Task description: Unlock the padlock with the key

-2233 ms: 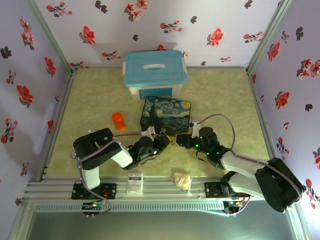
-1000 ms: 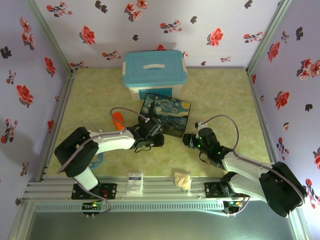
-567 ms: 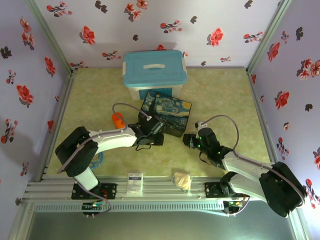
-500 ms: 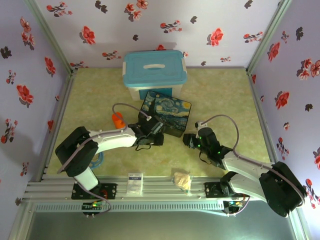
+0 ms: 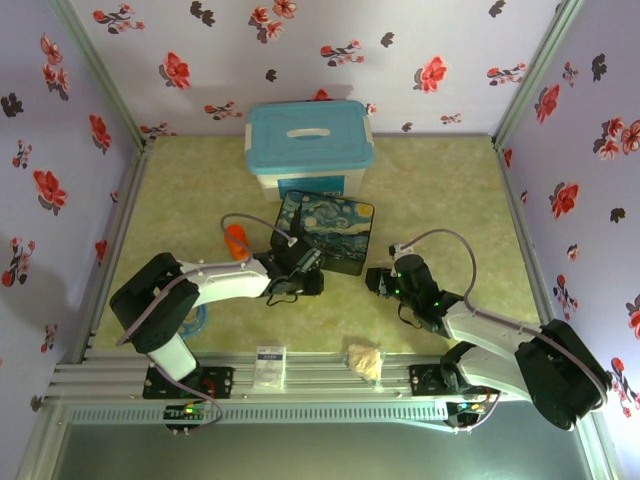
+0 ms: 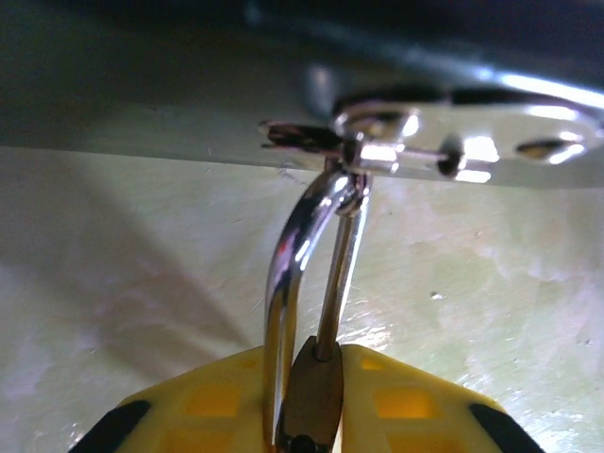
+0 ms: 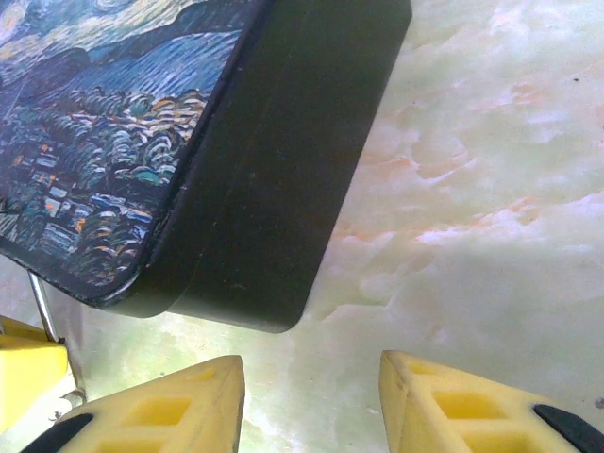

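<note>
Brass padlock point(image 6: 311, 398), curved silver shackle point(image 6: 281, 274), between yellow left jaws.

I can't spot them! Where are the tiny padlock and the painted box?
padlock point(image 6: 311, 396): left wrist view, on its brass body.
painted box point(image 5: 325, 226): top external view, middle of its lid.

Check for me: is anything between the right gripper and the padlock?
Nothing visible on the table between them. The right gripper is open beside the corner of the painted box; the padlock, hooked in the box's hasp, is pinched by the left gripper.
</note>
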{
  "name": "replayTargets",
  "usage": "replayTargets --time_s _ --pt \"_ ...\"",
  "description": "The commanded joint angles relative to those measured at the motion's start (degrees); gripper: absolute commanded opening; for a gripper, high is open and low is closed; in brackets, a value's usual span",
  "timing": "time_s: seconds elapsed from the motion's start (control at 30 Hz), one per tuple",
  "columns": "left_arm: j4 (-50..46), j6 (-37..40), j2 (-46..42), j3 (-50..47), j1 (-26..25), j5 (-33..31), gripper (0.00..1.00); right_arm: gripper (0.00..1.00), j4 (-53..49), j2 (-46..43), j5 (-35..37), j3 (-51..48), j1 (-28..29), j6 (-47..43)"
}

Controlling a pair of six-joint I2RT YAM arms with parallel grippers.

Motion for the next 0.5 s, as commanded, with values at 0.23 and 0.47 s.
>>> replayTargets --time_s 0.23,0.47 --pt "-9.84 1.0 0.95 1.57 -3.35 -8.76 0.27 0.41 2.42 2.18 0.06 0.58 0.23 -0.58" --pt "-11.15 1.06 0.55 1.49 -4.37 -10.69 0.2 0.4 3.76 4.3 -0.2 0.57 0.24 -0.34"
